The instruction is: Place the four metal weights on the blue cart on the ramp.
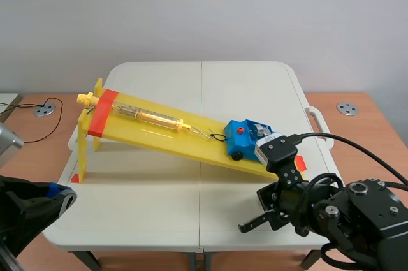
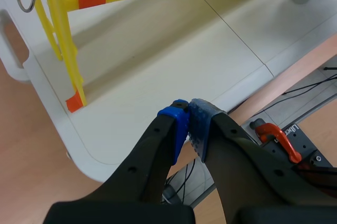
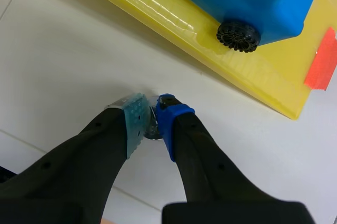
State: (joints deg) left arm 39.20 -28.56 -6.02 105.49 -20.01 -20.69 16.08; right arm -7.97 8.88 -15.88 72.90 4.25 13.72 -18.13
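Closest in, the right claw (image 3: 152, 114) is clenched on a small metal weight (image 3: 152, 129): a dull, dark grey piece pinched between the two dotted pads, most of it hidden by them. It is held low over the white table (image 3: 63, 50), just beside the near edge of the yellow ramp (image 3: 174, 21) and close to the ramp's bottom end. At the table's near left corner the left claw (image 2: 188, 114) is clenched on nothing, its blue pads pressed together over the rim. Ahead of the right claw, the blue cart (image 1: 244, 137) sits on the lower part of the ramp, a black toothed wheel (image 3: 238, 35) resting on the yellow surface; something grey and metallic shows in its open top, too small to count. A strip of orange tape (image 3: 321, 59) marks the ramp's foot. Farther up the slope lies a clear yellow tube (image 1: 150, 117), with a thin line running to the cart, and the ramp's raised end stands on yellow legs (image 2: 66, 39) toward the far left.
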